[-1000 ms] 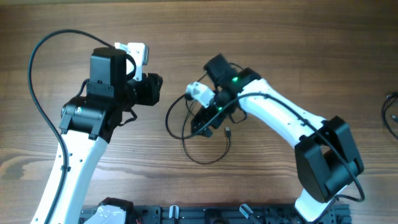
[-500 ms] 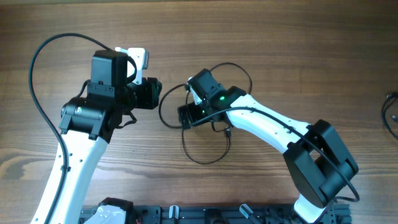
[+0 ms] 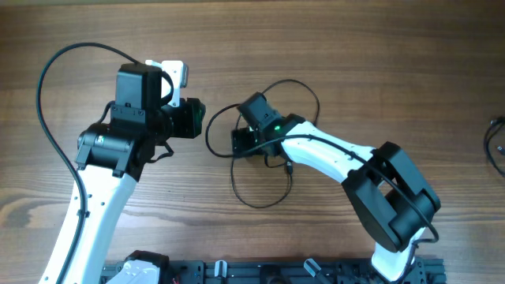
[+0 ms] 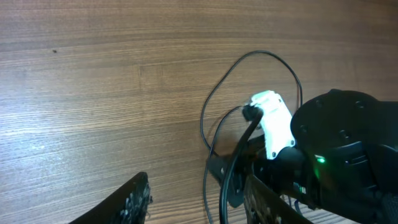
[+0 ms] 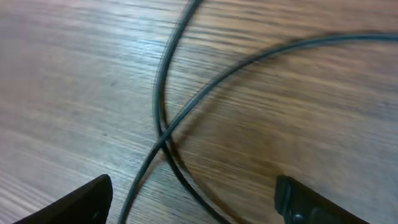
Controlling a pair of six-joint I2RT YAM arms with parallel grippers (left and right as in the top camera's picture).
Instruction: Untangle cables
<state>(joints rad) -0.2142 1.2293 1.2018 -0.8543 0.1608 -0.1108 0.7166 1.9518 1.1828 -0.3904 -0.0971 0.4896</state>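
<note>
A thin black cable lies in loose overlapping loops on the wooden table's middle. My right gripper hovers low over the loops' left side. In the right wrist view its jaws stand wide apart, and two strands cross on the wood between them, untouched. My left gripper points right, well above the right one. In the left wrist view its fingers are apart high above the cable loops. The top loop arcs above the right wrist.
The right wrist's white camera mount and black body fill the space just ahead of my left gripper. Another black cord shows at the table's right edge. A black rail runs along the front edge.
My right gripper has swung left and turned, settling over the cable loops lower than the left gripper. The cable's upper loop now shows more fully. The left arm has stayed put.
</note>
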